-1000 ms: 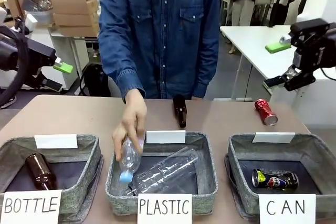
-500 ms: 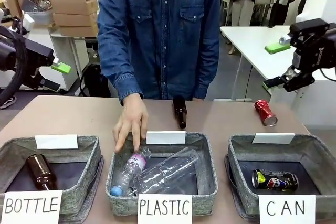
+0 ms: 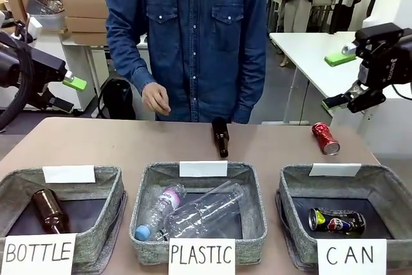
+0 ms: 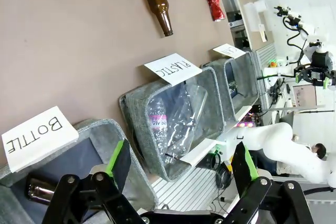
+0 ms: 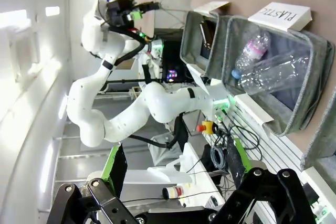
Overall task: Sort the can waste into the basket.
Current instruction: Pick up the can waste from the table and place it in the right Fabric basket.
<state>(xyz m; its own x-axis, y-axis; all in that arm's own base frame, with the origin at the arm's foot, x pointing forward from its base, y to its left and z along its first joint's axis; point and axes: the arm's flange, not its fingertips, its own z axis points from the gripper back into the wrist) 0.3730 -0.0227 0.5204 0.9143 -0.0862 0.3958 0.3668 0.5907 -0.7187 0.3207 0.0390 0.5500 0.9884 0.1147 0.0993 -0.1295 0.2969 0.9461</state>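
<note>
Brown tabletop [image 3: 96, 140] runs across the front view, with a person in a blue denim shirt [image 3: 193, 30] standing at its far side, one hand [image 3: 156, 99] loosely curled and held above the table edge, touching nothing. Along the near edge stand three grey woven-fabric rectangular baskets in a row.

The basket on the right, with the white sign reading "CAN" [image 3: 393, 185], holds a dark blue-black dented drink can with a red-white-blue logo [image 3: 337, 220], lying on its side on the dark bottom. A shiny red drink can [image 3: 326, 138] lies on the bare table beyond that basket, near the far right corner, apart from its rim.

The middle basket signed "PLASTIC" [image 3: 257, 204] holds a large clear plastic bottle [image 3: 206, 207] and a smaller clear bottle with a blue cap [image 3: 158, 210], lying side by side. The left basket signed "BOTTLE" [image 3: 109, 191] holds a brown glass bottle [image 3: 48, 210]. A second brown glass bottle [image 3: 221, 136] lies on the table beyond the middle basket.

The left gripper [image 4: 181, 153] hangs raised at the left side, its green-padded fingers spread wide with nothing between them. The right gripper [image 5: 175, 156] hangs raised at the right, above and beyond the red can, likewise spread and empty
</note>
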